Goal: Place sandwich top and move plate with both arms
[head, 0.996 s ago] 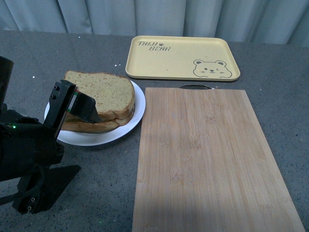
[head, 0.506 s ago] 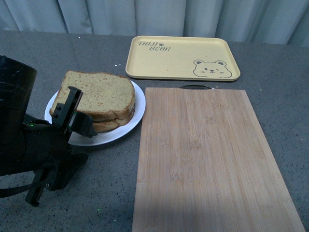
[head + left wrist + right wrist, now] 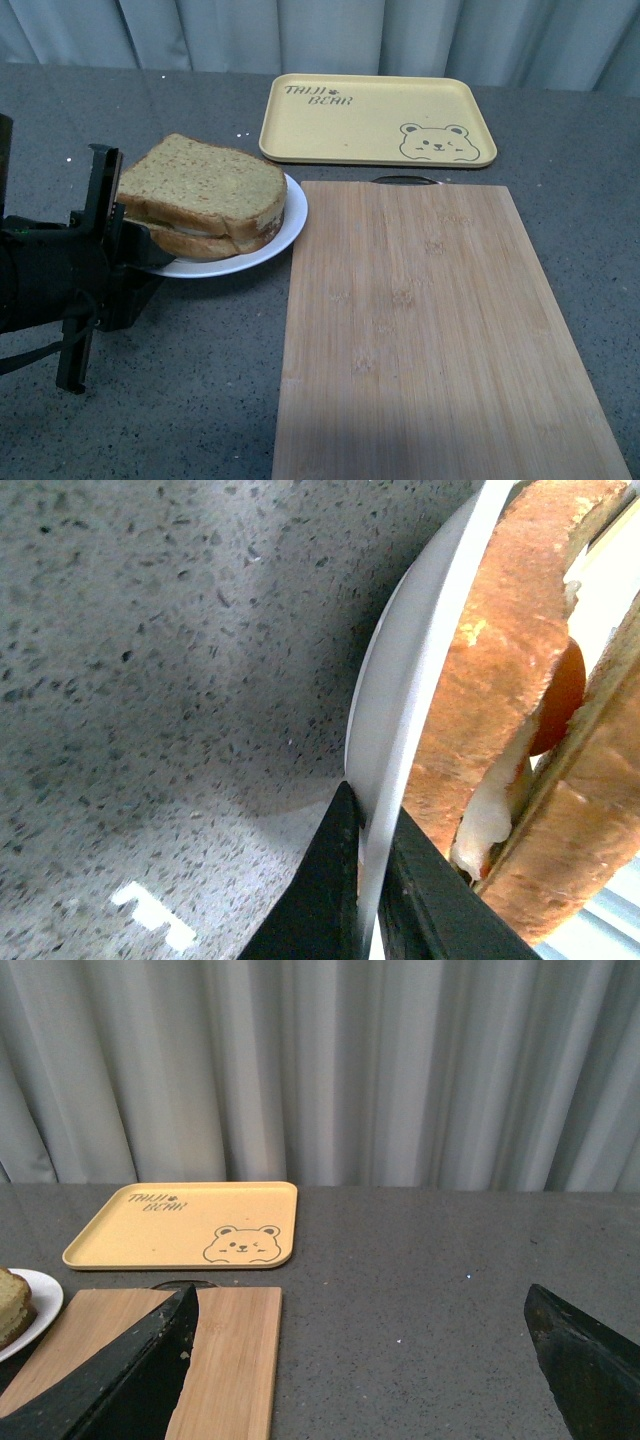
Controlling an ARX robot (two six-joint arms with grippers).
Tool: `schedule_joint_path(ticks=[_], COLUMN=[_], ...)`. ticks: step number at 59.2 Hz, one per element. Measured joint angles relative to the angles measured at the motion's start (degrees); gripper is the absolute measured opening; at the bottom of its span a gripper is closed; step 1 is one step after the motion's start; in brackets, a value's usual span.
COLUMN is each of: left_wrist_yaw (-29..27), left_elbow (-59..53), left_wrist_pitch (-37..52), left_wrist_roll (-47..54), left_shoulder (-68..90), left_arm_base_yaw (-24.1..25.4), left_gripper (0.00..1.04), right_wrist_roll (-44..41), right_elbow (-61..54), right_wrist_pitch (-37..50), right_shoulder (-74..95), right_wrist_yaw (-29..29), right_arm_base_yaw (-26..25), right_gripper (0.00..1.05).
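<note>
Sandwich top (image 3: pixel 205 180) lies on the egg-bearing slice (image 3: pixel 200 240), the two stacked fairly squarely, so the first half of the task looks done. The left wrist view shows orange yolk (image 3: pixel 560 700) and white egg between the two crusts. Both slices sit on the plate (image 3: pixel 285 225), which stands hard against the far left corner of the wooden cutting board (image 3: pixel 430 330); whether its rim overlaps the board's edge cannot be told.

On the plate's side away from the board, the left gripper (image 3: pixel 115 235) is clenched on the white rim: in the wrist view its two black fingers (image 3: pixel 330 880) pinch the thin edge, one above and one below. The plate appears tipped up a little on that side, with shadow beneath it, which suggests the carry is just starting.

The right gripper (image 3: pixel 360 1295) is out of the front view. Its own camera shows its jaws spread wide with nothing between them, hanging over the grey counter (image 3: pixel 200 400) on the board's right, well apart from the plate.

What is left, by my reading, is for the right arm to take the plate's board-side rim and for both to move it, perhaps onto the board or the yellow bear tray (image 3: pixel 380 120) just beyond the board's far edge.
</note>
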Motion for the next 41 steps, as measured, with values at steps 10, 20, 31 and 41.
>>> schedule_joint_path(ticks=[10,20,31,41], left_wrist_yaw=[1.55,2.45,2.32,0.63], left_elbow=[-4.04,-2.29,4.63,14.71], left_wrist_pitch=[8.24,11.96,6.64,0.33], left_wrist_roll=[-2.58,-3.23,-2.91,-2.14], left_shoulder=[-0.57,-1.51,-1.14,2.23], left_arm_base_yaw=[0.02,-0.59,-3.06,-5.55], left_gripper=[0.04,0.04,0.04,0.04], right_wrist_roll=[0.00,0.00,0.00,0.00], right_elbow=[0.00,0.02,0.00,0.00], right_wrist_pitch=[0.00,0.00,0.00,0.00], right_shoulder=[0.00,0.00,0.00,0.00], right_wrist_yaw=[-0.02,0.00,0.00,0.00], right_arm_base_yaw=[0.00,0.00,0.00,0.00], right_gripper=[0.95,0.95,0.95,0.95])
